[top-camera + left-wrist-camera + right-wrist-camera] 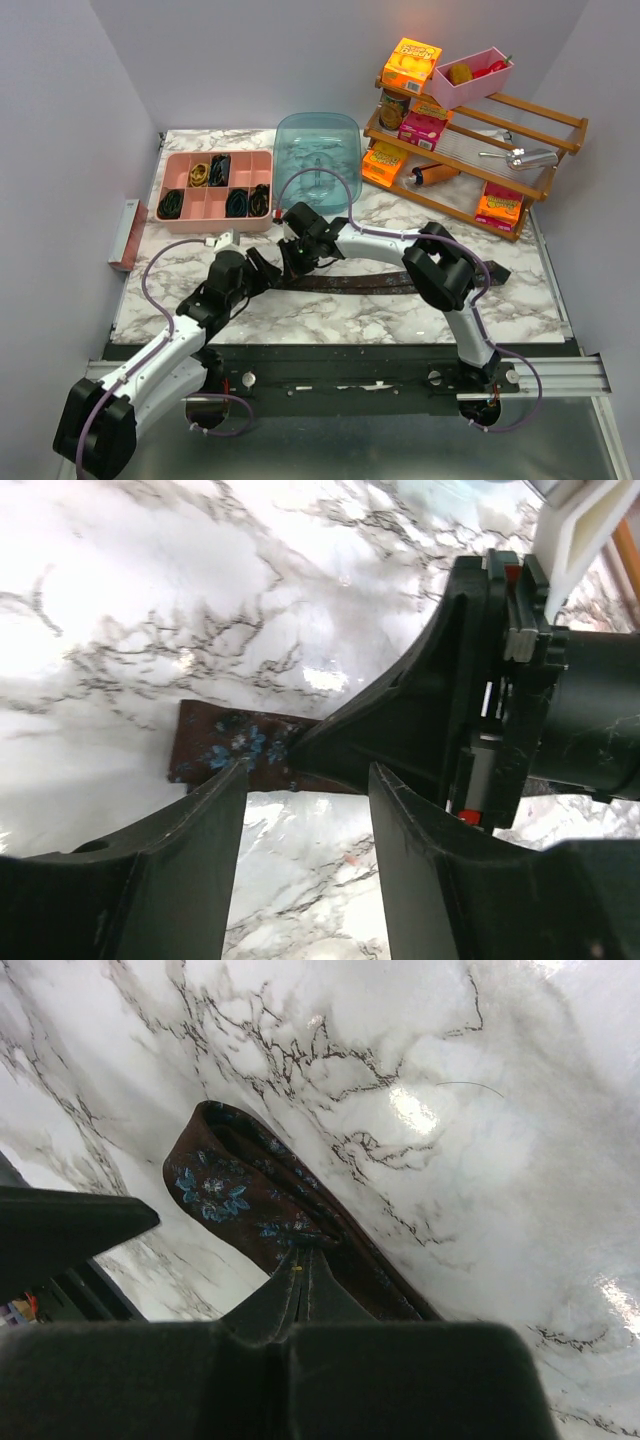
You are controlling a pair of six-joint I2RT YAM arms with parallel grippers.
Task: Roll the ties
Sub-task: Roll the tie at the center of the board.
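- Top external view shows the brown tie (375,283) lying long and flat across the middle of the worktop (330,320), under the right arm.
- Only the left end of the tie is turned over on itself. The rest is not rolled yet, so I think this roll has just begun.
- Small blue flowers show on the turned end in both wrist views.
- The right hand (302,1258) has its two fingers pressed together. Its tip sits on the tie, just behind the turned end. I cannot tell if it nips the cloth or only pushes it down.
- The left hand (307,775) has its fingers apart, both on the same side of the tie end. It holds nothing.
- Behind the arms, at the far left, sits a pink tray (190,225) with little boxes in it. Several dark coils (172,205) lie in those boxes, and they look like ties that are done. Some boxes look bare.
- Next to the tray stands a see-through blue tub (317,150).
- At the far right is a wooden rack (560,122) with orange boxes (418,62) and a pink bin (480,80).
- The boxes have printing on them, but it is too small to read. No other writing shows.
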